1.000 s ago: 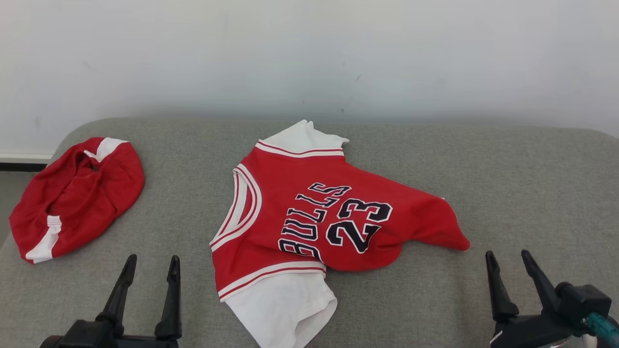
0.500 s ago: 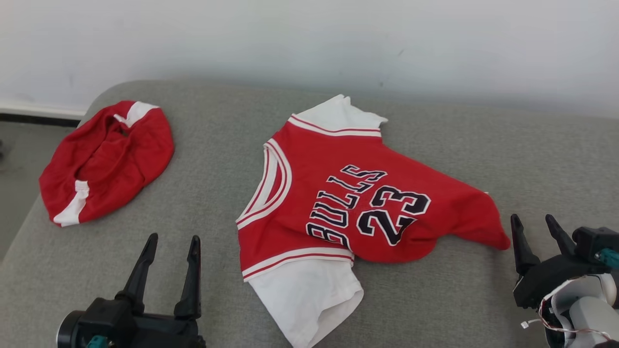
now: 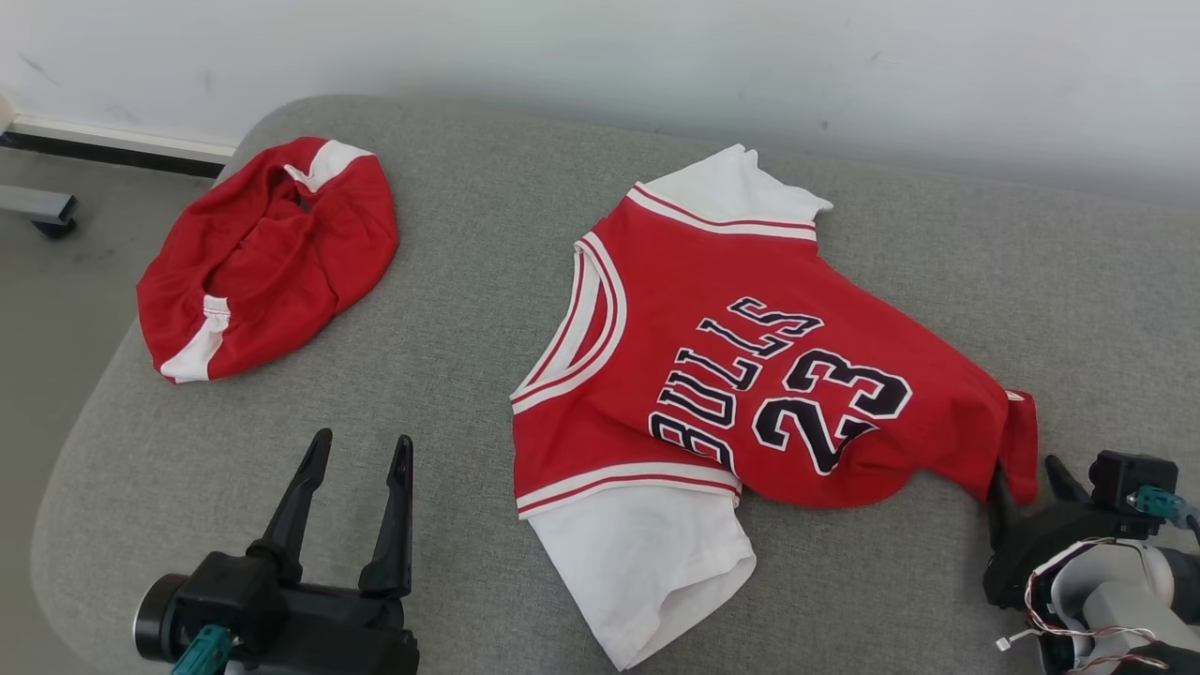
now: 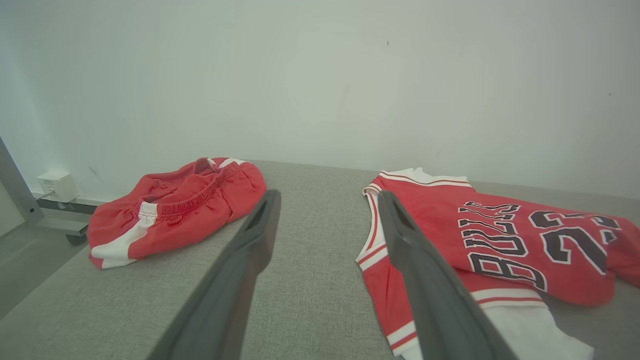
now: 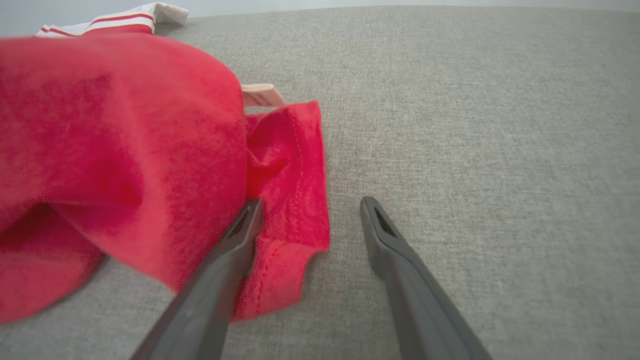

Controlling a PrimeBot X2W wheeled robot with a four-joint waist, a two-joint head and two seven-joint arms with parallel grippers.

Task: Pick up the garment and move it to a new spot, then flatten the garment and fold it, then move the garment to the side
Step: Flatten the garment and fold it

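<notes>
Right claw: spread wide, gripping nothing; one fingertip touches the jersey's hem corner, which lies partly between the two fingers.
Left claw: spread wide and empty, over bare tabletop, with the jersey at its 2 o'clock and the shorts at its 11 o'clock.
Step in hand: probably the first pick-up of the jersey.
Doing it well: slide one finger under the folded hem, bite well in from the edge through both layers, and clench fully before lifting.
Jersey: mid-tabletop, hem toward 4 o'clock. It is thin, limp red knit, rumpled, with white sleeves, striped trim and black lettering.
Tag: small, pale, beside the hem.
Shorts: red with a white stripe, bunched into a round heap at the 10 o'clock corner.
Tabletop: grey woven cover with rounded corners.
</notes>
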